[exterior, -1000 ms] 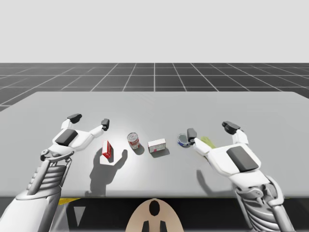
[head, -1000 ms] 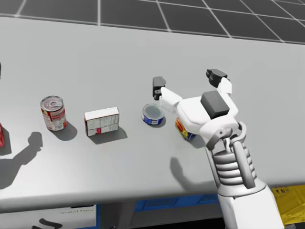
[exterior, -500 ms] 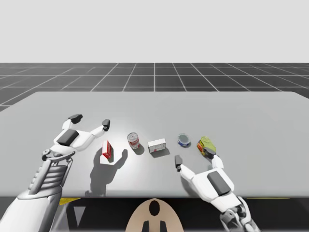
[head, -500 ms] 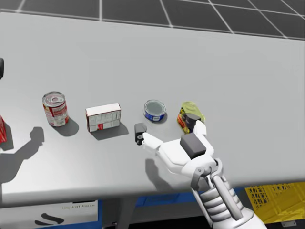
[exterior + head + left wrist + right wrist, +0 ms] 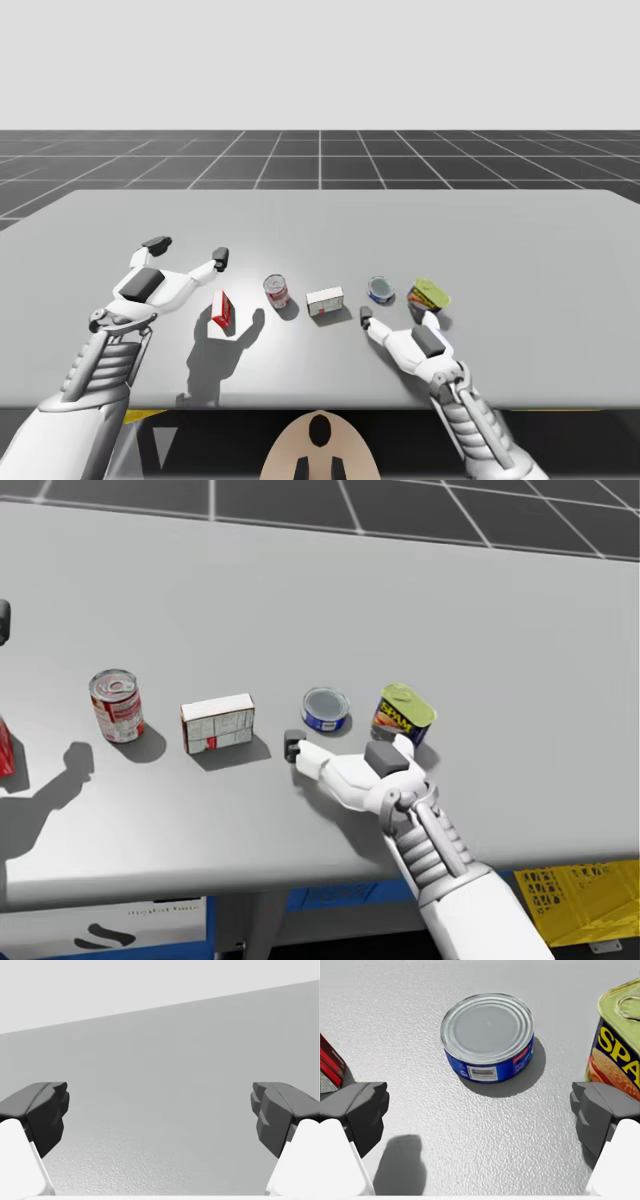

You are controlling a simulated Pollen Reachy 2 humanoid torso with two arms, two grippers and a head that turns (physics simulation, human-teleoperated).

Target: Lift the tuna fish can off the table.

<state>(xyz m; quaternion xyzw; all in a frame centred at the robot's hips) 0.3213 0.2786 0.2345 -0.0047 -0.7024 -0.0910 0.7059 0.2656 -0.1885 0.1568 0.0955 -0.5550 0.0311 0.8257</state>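
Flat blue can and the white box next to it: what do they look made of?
Flat blue can: looks like metal, dull grey lid with pressed concentric rings; blue side reads as a printed label, paper or lacquer unclear. White box: probably cardboard, matte flat faces, sharp edges, printed panels. Rendered, so both are guesses.

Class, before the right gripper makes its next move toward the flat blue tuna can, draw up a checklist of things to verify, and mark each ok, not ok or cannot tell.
1. Right gripper open: ok, its fingers stand wide apart.
2. Flat blue can lined up: ok, it sits upright on the table, ahead of the gripper and about midway between its fingers.
3. Can between the fingers: not ok, it lies ahead of them.
4. Room beside the yellow-topped can: cannot tell, it stands close ahead of one finger.
5. Left gripper out of the way: ok, open over bare table.
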